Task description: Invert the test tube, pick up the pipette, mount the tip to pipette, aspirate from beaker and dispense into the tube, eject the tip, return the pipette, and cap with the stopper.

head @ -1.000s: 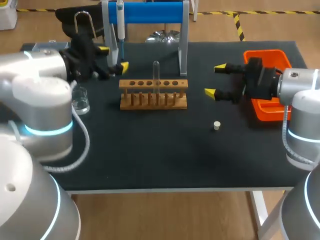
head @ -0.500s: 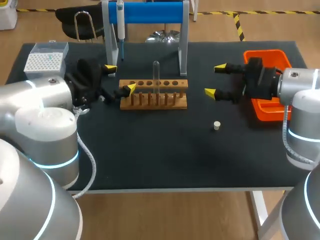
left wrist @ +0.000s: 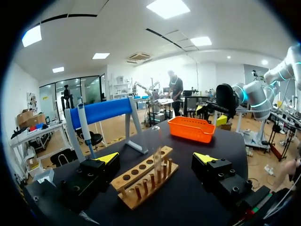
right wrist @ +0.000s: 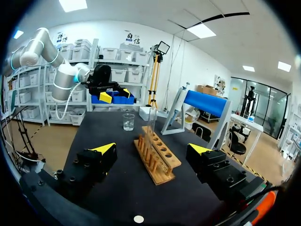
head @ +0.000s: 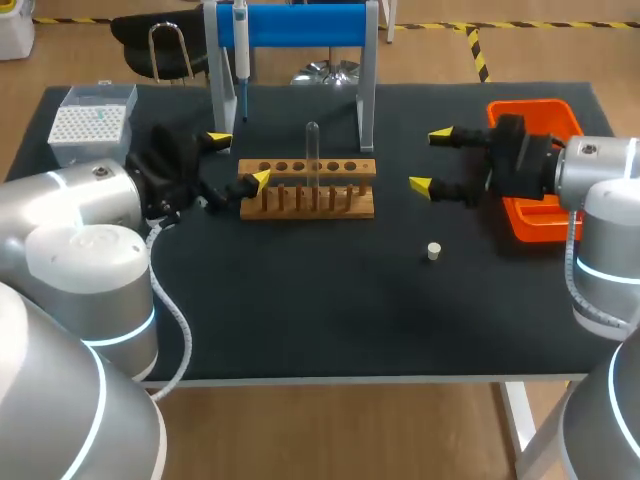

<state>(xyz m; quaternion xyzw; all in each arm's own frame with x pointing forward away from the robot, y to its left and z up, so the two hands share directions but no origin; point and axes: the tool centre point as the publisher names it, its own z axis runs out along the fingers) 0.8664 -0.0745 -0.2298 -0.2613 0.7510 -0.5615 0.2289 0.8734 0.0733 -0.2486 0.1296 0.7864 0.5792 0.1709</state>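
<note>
Left gripper [head: 239, 160] has swung over to the rack's [head: 307, 200] left end; right gripper [head: 430, 159] unmoved.
Both have fingers apart, holding nothing. I see the test tube [head: 312, 150] upside down in the rack, between them.

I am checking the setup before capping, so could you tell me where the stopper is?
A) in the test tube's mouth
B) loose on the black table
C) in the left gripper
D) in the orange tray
B: the stopper lies by itself on the black table.
</note>
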